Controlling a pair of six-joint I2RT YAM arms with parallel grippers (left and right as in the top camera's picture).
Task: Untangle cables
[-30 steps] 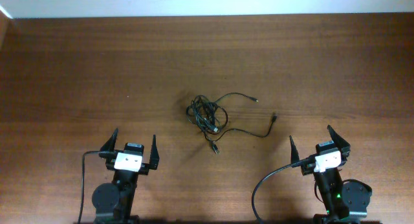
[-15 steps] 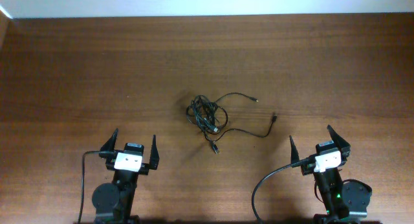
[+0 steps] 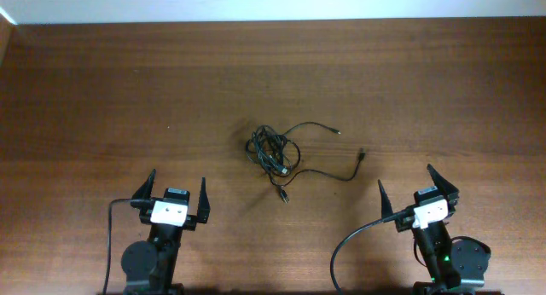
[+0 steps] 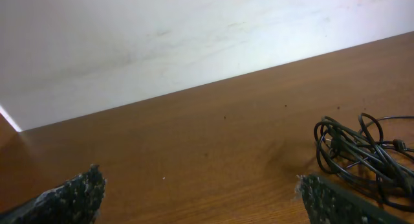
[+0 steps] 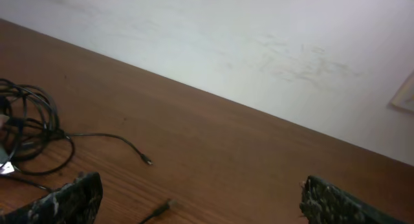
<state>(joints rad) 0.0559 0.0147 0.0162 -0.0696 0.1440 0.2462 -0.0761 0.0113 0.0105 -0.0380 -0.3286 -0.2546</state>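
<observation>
As seen from overhead, the cables point(image 3: 275, 154) lie in a knotted clump near the middle of the table point(image 3: 102, 90), with loose tails running off to the right, so the long axis of the whole runs left to right (one short plug end points back toward the robot). The left gripper point(image 3: 177, 177) and the right gripper point(image 3: 405, 176) sit at the near edge, both spread wide and holding nothing. The clump lies ahead of them and between them, well apart from either. Left wrist view: the clump shows at the far right, just beyond the right-hand one of the fingers point(image 4: 77, 191), not touching; bare wood lies between the two. Right wrist view: the loops lie at the far left, and two thin tails point right, ending ahead of the gap between the splayed tips.
</observation>
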